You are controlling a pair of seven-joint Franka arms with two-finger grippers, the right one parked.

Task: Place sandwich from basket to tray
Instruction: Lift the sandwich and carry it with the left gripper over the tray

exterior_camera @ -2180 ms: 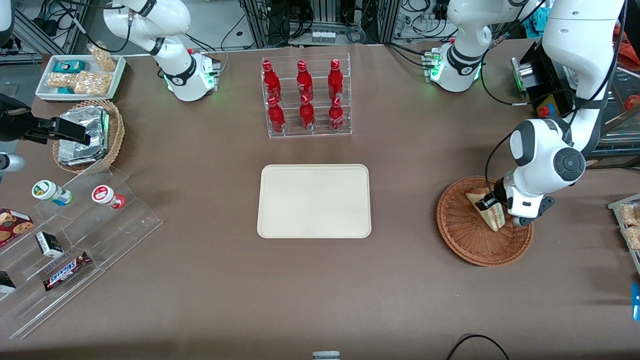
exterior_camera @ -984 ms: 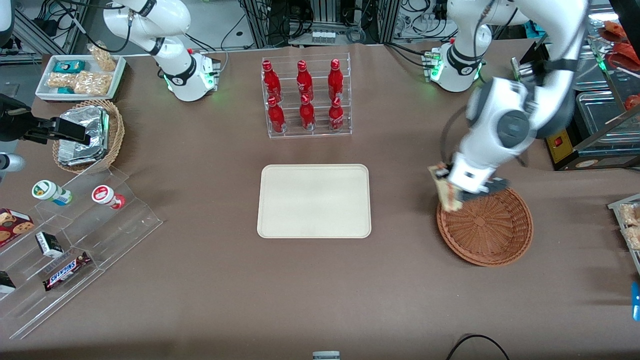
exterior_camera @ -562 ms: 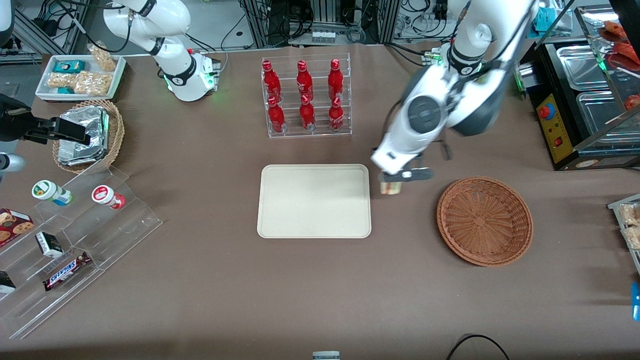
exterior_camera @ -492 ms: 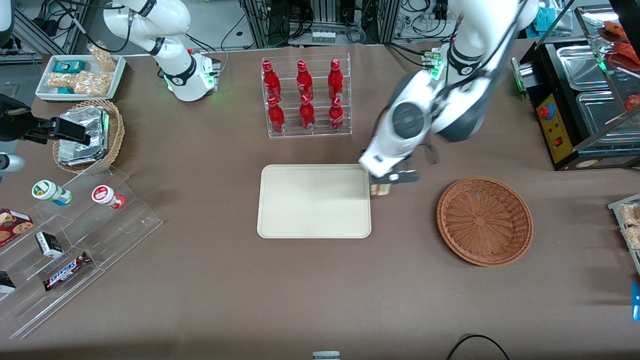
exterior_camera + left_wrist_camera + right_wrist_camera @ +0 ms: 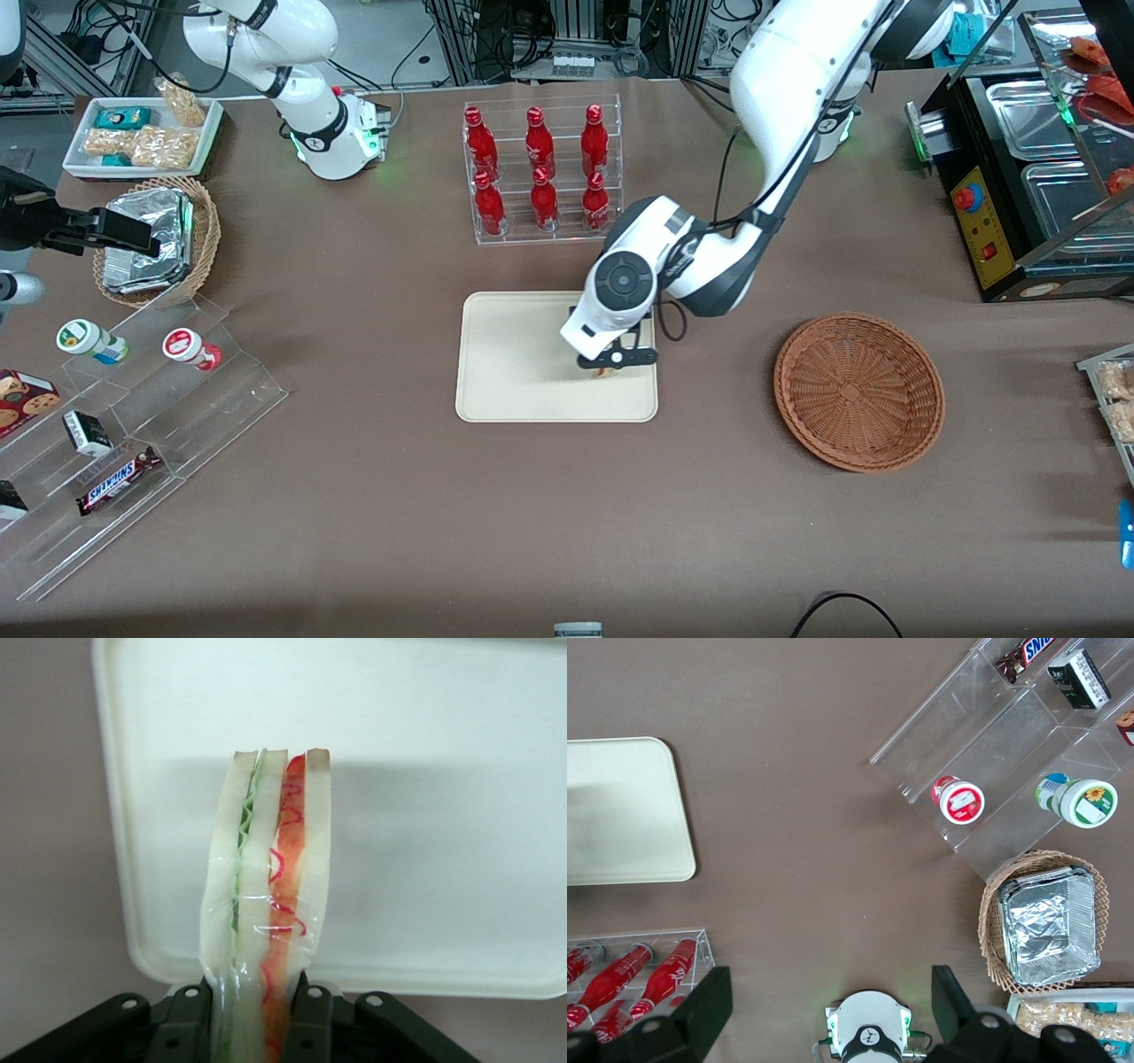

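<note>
One sandwich: pinched upright so its base can meet the tray.
Gripper: closed on it, above the tray, a little to the 3 o'clock side of its centre.
Basket: emptied, at the tray's 3 o'clock.

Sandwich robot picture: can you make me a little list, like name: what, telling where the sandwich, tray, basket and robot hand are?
sandwich: pinched upright in the gripper, over the tray
gripper: above the tray, in the half nearest the basket, fingers shut on the sandwich
tray: flat on the table, nothing resting on it yet
basket: toward the working arm's end of the table, nothing in it
bottles: six red ones in a clear rack, farther from the front camera than the tray
</note>
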